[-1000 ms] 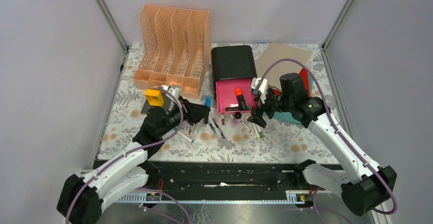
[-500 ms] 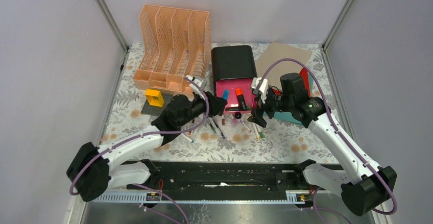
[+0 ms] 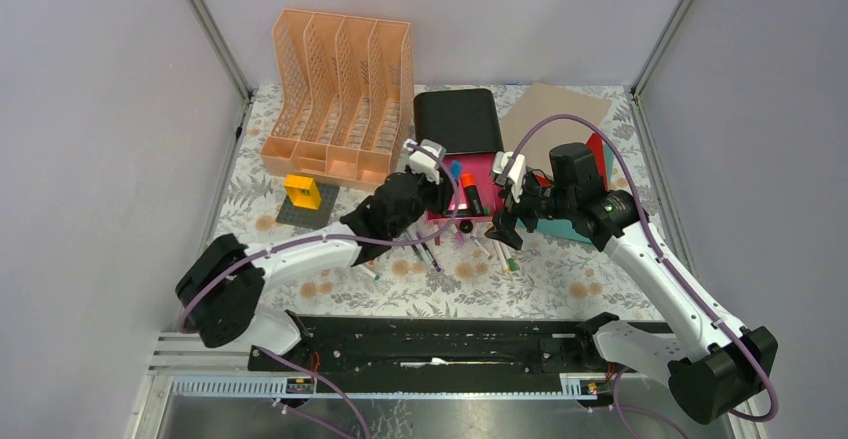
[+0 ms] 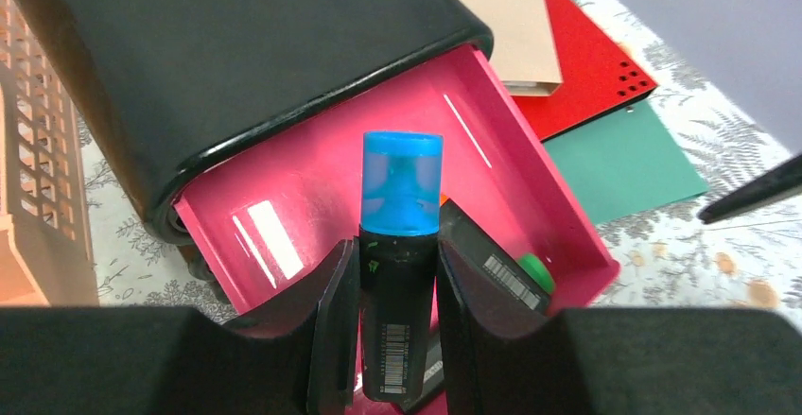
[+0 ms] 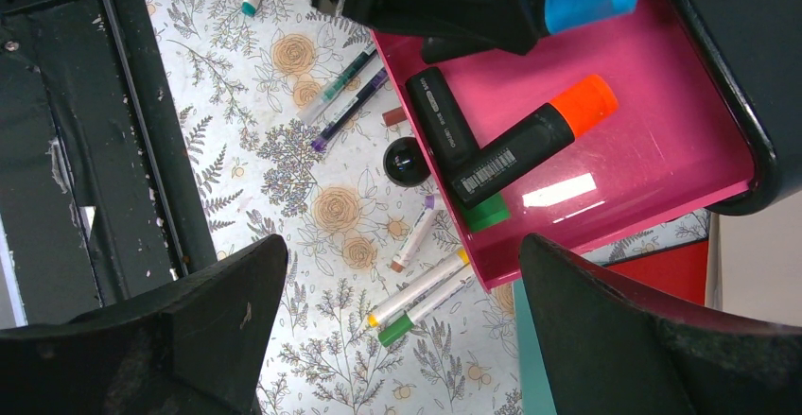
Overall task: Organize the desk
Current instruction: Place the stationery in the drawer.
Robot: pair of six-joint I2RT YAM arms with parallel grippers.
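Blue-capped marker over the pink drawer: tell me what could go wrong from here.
1. The left pincer holds the blue-capped marker over the pink drawer, where an orange-capped marker lies among others. Released here, it may land crosswise on them and stick up.
2. The right pincer hangs open just off the drawer's front, so the two arms could bump.

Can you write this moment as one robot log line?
left fingers: shut on blue-capped marker | position: over pink drawer | right fingers: open, empty
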